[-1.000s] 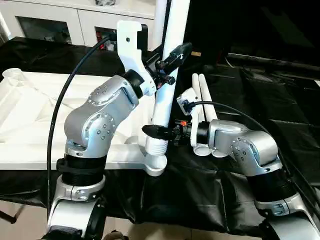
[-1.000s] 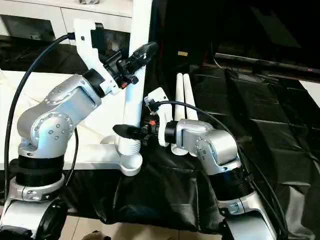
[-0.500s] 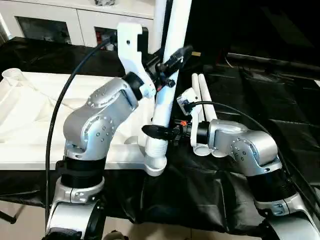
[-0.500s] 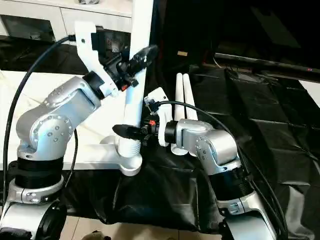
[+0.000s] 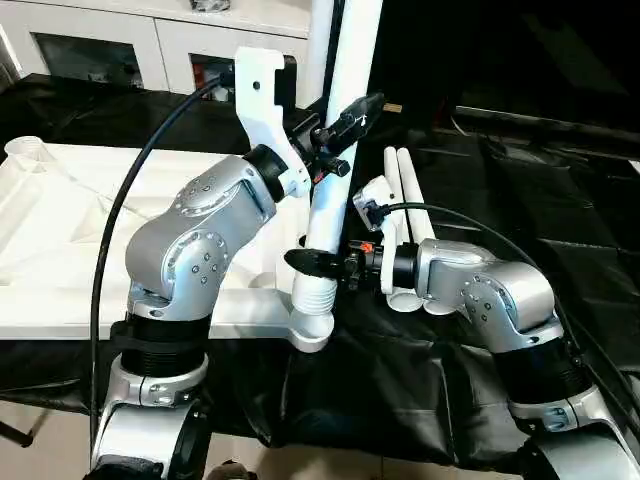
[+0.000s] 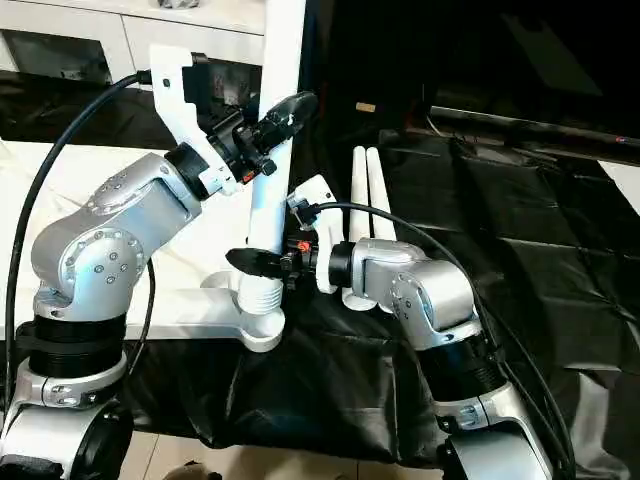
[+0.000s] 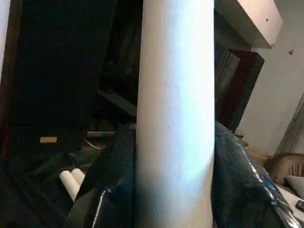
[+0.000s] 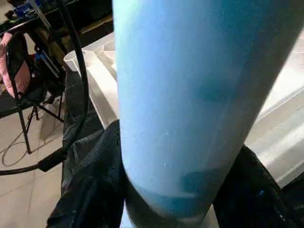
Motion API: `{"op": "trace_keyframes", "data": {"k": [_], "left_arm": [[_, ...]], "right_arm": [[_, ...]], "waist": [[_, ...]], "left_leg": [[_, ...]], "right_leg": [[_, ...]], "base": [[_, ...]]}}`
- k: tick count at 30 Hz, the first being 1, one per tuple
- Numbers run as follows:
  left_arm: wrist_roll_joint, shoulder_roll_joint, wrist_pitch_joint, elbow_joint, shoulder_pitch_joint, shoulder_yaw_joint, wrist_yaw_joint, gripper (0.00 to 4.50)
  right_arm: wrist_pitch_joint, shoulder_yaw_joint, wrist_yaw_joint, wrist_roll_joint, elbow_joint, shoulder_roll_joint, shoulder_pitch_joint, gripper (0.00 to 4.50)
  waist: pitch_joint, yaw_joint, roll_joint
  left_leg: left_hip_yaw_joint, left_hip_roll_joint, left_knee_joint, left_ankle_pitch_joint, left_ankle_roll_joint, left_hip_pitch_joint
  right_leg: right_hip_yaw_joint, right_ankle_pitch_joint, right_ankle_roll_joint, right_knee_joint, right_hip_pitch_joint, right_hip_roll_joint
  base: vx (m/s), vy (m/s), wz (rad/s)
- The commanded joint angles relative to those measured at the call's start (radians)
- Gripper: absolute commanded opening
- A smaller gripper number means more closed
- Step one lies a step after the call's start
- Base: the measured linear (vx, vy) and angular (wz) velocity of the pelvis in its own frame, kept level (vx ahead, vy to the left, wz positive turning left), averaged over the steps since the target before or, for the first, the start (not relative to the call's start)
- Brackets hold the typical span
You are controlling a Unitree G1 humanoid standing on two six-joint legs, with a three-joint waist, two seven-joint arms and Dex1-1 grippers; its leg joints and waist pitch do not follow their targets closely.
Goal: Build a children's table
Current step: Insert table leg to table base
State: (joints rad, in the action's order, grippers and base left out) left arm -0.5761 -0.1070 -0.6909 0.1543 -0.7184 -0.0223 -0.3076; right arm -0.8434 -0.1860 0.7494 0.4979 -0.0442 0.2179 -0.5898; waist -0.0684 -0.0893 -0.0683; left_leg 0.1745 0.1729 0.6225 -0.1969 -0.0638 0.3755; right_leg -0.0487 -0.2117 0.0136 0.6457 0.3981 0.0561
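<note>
2 robot arms w/ silver forearms, 2 black claws, 1 white tabletop, 4 white legs in sight: 2 upright, 2 lying flat.

The tabletop (image 5: 60, 250) lies upside down on a surface draped in black cloth (image 5: 400, 370), on the robot's left side. It is white plastic w/ raised ribs on the underside and round corner sockets; 1 socket (image 5: 25, 150) shows at the far corner, another at the near corner (image 5: 312, 328).

The near upright leg (image 5: 335, 160) is a long white tube. Its ribbed lower end sits in the near corner socket, and it rises out past the top of the head views, leaning slightly.

The left claw (image 5: 340, 130) grips the near upright leg high up; in the left wrist view both black fingers (image 7: 109, 190) press against the tube's sides. The right claw (image 5: 312, 264) is closed round the same leg low down, just above the ribbed end, w/ its fingers (image 8: 90, 194) on either side of the tube.

The 2 spare legs (image 6: 366, 200) lie side by side, touching, on the black cloth just behind the right forearm.

A white cabinet (image 5: 120, 40) w/ glass doors stands at the back.
</note>
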Motion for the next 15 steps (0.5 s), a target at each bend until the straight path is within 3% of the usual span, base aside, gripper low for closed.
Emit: {"op": "trace_keyframes", "data": {"k": [1,15], "left_arm": [[-0.007,0.004,-0.010,0.015,-0.021,0.016,-0.016,1.74],[-0.006,0.003,-0.003,0.004,-0.031,0.013,-0.030,1.73]], "right_arm": [[0.014,-0.006,0.000,-0.013,0.005,0.007,-0.005,1.89],[0.016,-0.015,0.011,-0.012,0.017,0.003,0.004,1.89]], "waist": [[0.070,-0.002,0.013],[0.071,-0.002,0.016]], "left_leg": [[-0.022,0.055,-0.079,-0.104,-0.039,-0.013],[-0.022,0.056,-0.079,-0.105,-0.041,-0.014]], "right_leg": [[0.054,-0.096,0.176,-0.079,-0.056,0.085],[0.054,-0.073,0.186,-0.077,-0.057,0.086]], "base": [[0.000,0.000,0.00],[0.000,0.000,0.00]]}}
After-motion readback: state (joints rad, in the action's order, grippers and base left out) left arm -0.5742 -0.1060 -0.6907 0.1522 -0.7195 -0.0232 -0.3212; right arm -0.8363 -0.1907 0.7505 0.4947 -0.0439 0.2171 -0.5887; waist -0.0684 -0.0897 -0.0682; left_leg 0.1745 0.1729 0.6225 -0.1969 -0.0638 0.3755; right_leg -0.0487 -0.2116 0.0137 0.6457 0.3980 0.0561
